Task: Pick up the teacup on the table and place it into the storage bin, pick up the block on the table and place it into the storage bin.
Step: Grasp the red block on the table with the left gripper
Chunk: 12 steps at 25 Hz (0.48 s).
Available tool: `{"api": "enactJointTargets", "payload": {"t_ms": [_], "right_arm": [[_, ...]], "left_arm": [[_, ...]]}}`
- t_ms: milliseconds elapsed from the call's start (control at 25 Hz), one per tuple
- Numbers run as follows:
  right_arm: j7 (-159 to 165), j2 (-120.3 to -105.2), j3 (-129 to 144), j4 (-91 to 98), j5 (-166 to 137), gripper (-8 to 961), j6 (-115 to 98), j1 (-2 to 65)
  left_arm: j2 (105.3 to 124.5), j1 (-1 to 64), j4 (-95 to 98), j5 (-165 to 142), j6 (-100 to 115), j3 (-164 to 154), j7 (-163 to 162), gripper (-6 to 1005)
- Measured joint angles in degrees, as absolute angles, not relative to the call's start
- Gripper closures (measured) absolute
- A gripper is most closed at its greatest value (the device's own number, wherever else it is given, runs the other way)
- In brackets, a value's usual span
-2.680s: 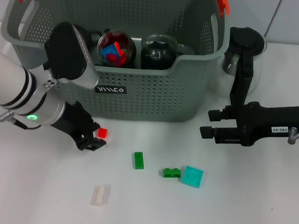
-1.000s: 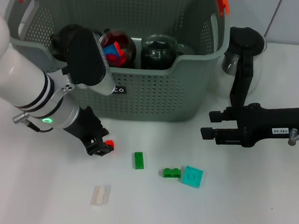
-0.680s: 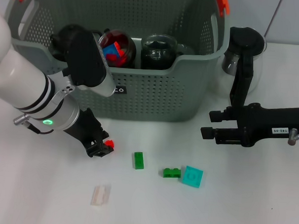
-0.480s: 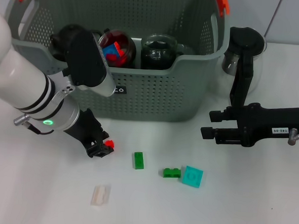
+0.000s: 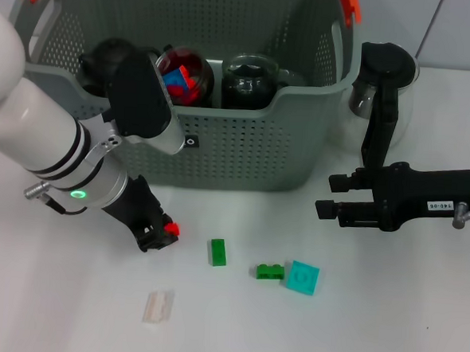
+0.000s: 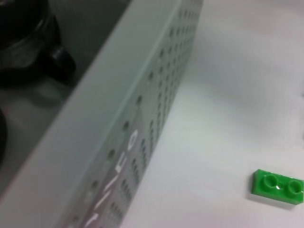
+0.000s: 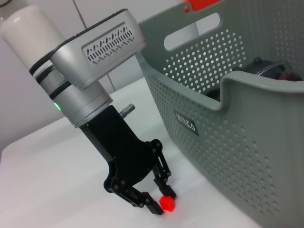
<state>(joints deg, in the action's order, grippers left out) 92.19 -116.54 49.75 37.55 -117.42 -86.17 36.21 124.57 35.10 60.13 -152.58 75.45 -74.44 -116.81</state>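
- One storage bin [image 5: 245, 145] standing at the back of the tabletop [image 5: 369, 328], with two dark round vessels inside; one glass coffee pot [image 5: 384, 85] just beside its right wall.
- Five loose blocks on the tabletop: one red block [image 5: 170, 229], two green blocks [image 5: 217, 252] [image 5: 270, 271], one teal tile [image 5: 302, 277], one pale block [image 5: 157, 306].
- Left gripper [image 5: 158, 237] low in front of the bin, fingers [image 7: 142, 200] spread narrowly around the red block, which rests on the tabletop.
- Right gripper [image 5: 326, 193] hovering beside the bin's right front corner, fingers apart, holding nothing.
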Motion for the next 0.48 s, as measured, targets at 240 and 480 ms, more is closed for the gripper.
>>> {"api": "enactJointTargets", "payload": {"t_ms": [240, 480], "right_arm": [[92.19, -116.54, 49.75, 37.52, -117.42, 310, -86.13, 36.21], [92.2, -116.54, 49.75, 37.45, -117.42, 310, -86.12, 36.16]], "left_arm": [[124.54, 35.16, 60.51, -152.58, 75.91, -74.21, -116.81, 738], [124.52, 35.19, 61.36, -152.57, 76.9, -73.82, -116.87, 848]]}}
